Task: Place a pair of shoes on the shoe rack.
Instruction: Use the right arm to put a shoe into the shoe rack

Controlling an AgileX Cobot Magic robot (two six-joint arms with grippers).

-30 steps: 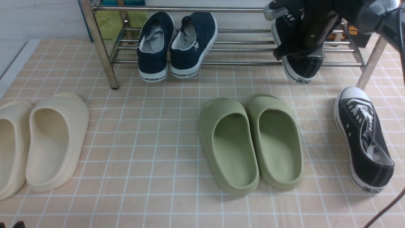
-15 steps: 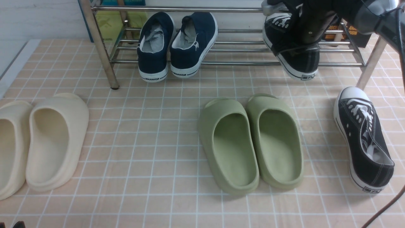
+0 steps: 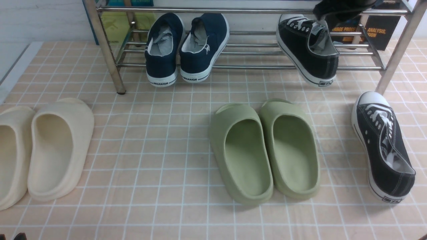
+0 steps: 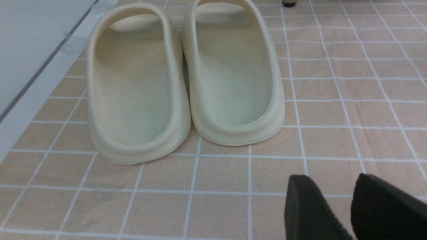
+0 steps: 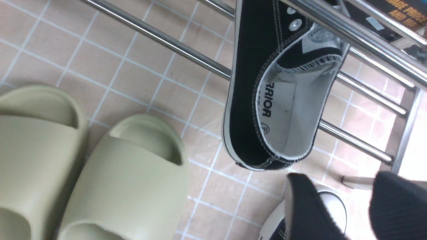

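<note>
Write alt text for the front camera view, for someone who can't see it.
One black sneaker rests on the chrome shoe rack, right of navy slip-ons; its mate lies on the tiled floor at the right. Green slides and cream slides sit in front.

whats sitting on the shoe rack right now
The shoe rack holds a navy pair toward the left and one black sneaker toward the right, heels overhanging the front bar. Its upper shelf is cut off by the frame, so anything there cannot be seen.
</note>
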